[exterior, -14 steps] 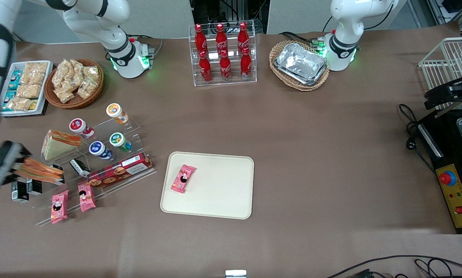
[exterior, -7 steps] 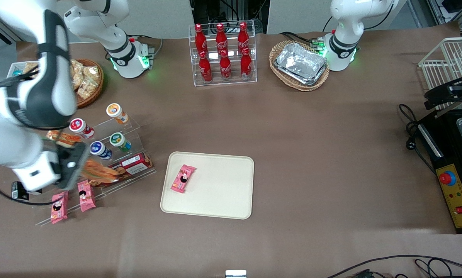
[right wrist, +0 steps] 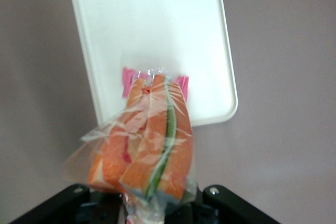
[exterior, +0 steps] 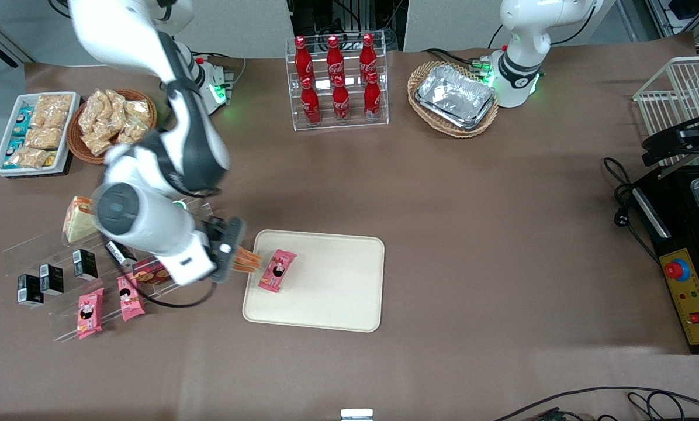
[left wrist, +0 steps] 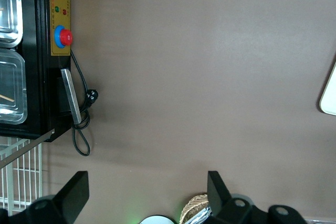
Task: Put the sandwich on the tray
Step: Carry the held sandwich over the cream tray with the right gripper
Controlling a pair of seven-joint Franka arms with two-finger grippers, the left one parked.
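the gripper [exterior: 238,257] fingers seem clenched on the wrapped sandwich [right wrist: 147,145], held in the air over the tray's [exterior: 338,292] edge, near a pink snack packet [exterior: 277,270] on the tray.

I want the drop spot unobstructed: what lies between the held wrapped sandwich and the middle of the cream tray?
A pink snack packet lies on the cream rectangular tray, just ahead of the wrapped sandwich wedge in the gripper; the front view shows it.
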